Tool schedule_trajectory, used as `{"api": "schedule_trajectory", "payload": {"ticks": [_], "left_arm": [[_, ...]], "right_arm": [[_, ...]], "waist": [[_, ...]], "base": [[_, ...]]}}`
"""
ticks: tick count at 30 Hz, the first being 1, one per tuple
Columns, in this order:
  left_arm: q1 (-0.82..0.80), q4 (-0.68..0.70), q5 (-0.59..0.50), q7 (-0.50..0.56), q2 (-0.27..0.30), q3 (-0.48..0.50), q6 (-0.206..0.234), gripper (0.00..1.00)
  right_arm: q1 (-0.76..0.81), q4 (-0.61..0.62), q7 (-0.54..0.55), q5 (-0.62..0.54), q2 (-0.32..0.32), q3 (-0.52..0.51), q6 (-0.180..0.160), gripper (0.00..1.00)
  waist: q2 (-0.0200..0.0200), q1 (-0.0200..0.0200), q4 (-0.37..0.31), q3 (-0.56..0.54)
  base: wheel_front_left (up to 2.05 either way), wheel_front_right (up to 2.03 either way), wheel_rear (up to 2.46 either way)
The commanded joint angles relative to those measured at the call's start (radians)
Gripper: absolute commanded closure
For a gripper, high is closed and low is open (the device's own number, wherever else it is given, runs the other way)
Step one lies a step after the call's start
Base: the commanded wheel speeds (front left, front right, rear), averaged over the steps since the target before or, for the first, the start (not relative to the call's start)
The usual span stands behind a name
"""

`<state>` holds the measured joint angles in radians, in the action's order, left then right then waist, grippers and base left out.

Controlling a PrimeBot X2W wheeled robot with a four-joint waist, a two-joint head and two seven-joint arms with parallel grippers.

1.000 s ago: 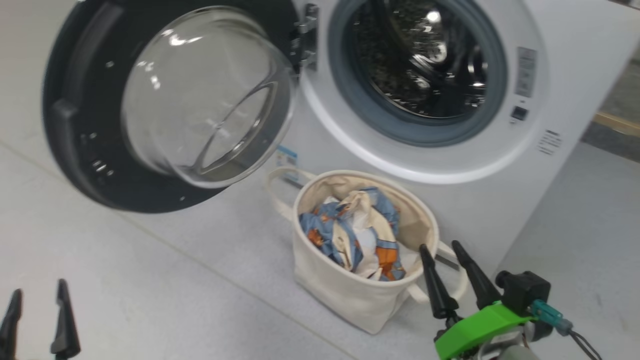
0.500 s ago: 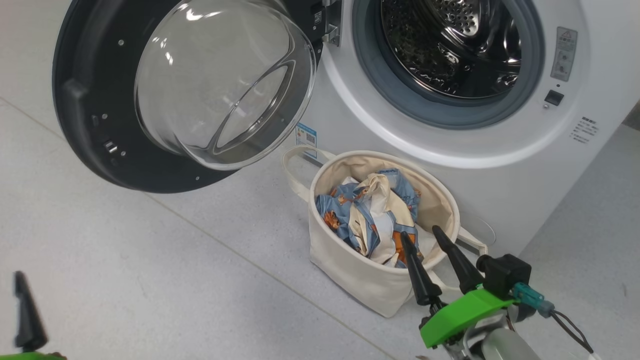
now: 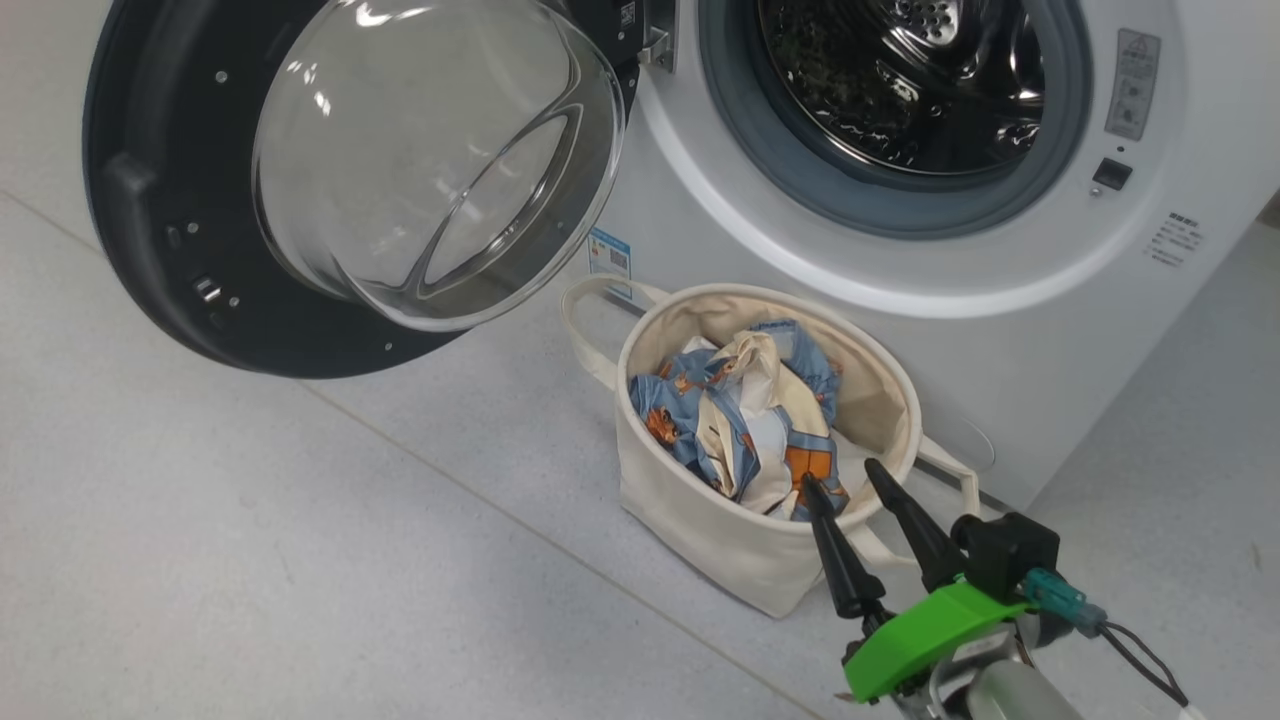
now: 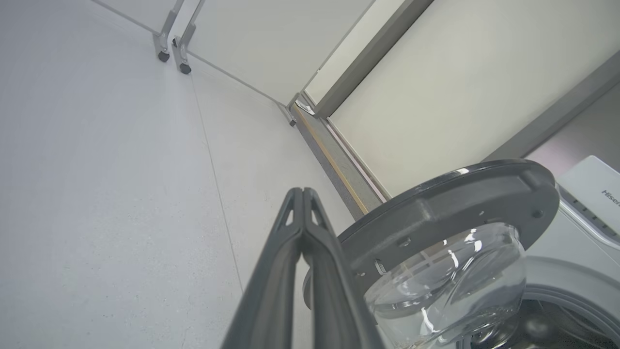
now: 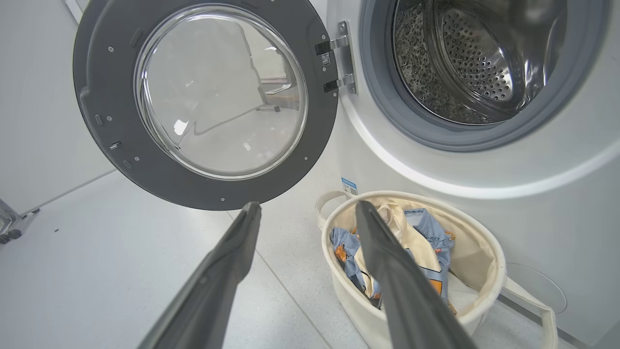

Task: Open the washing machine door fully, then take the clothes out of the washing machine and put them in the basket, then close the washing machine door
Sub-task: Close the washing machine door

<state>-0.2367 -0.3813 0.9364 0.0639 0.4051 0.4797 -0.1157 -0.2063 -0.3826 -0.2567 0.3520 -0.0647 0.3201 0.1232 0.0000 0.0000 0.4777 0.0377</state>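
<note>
Left hand (image 4: 302,194): both fingers pressed flat together, nothing between them. It points across a pale grey speckled floor (image 4: 97,194) toward a room corner of cream wall panels (image 4: 436,87) edged with grey strips. Two castor feet (image 4: 172,51) stand at the far wall.

A thin tile seam crosses the floor diagonally in the head view.

Washing machine door (image 3: 400,170): swung wide open on its hinge (image 5: 341,58), left of the drum opening, glass dome bulging outward, black rim clear of the floor.

Blue sticker (image 3: 608,255) on the white front, just under the door's edge.

Basket (image 3: 700,530): upright on the floor, just beside the washing machine (image 3: 1000,350), below its opening. The clothes (image 3: 740,420) lie bunched inside it.

Right hand (image 3: 840,476): fingers spread apart, holding nothing, tips over the basket's near rim.

Farther right, the perforated steel drum (image 3: 900,80) sits inside a grey seal ring (image 3: 760,170).
</note>
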Motion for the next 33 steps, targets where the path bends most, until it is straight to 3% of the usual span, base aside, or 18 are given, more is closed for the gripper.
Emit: {"api": "schedule_trajectory", "payload": {"ticks": [1,9,16,23,33], "left_arm": [[-0.069,0.008,0.050,0.042,0.077,0.056,-0.008,1.00],[-0.251,-0.196,0.356,0.332,0.215,0.147,-0.012,1.00],[-0.399,-0.335,0.423,0.491,0.292,0.105,0.003,1.00],[-0.565,-0.429,0.425,0.525,0.296,0.038,0.001,1.00],[-0.724,-0.531,0.414,0.469,0.255,-0.021,-0.013,1.00]], "right_arm": [[-0.044,0.025,-0.005,-0.006,-0.008,0.024,0.008,0.00],[-0.066,0.017,-0.005,-0.019,-0.051,0.042,0.008,0.00],[-0.090,0.013,-0.005,-0.028,-0.092,0.056,0.008,0.00],[-0.112,0.041,0.016,-0.050,-0.132,0.041,0.008,0.00],[-0.098,0.163,0.088,-0.110,-0.173,-0.042,0.008,0.00]], "waist": [[0.0000,0.0000,-0.003,0.009],[0.0000,0.0000,-0.018,0.043],[0.0000,0.0000,-0.030,0.085],[0.0000,0.0000,-0.036,0.159],[0.0000,0.0000,-0.046,0.286]], "base": [[0.00,0.00,0.00],[0.00,0.00,0.00],[0.00,0.00,0.00],[0.00,0.00,0.00],[0.00,0.00,0.00]]}}
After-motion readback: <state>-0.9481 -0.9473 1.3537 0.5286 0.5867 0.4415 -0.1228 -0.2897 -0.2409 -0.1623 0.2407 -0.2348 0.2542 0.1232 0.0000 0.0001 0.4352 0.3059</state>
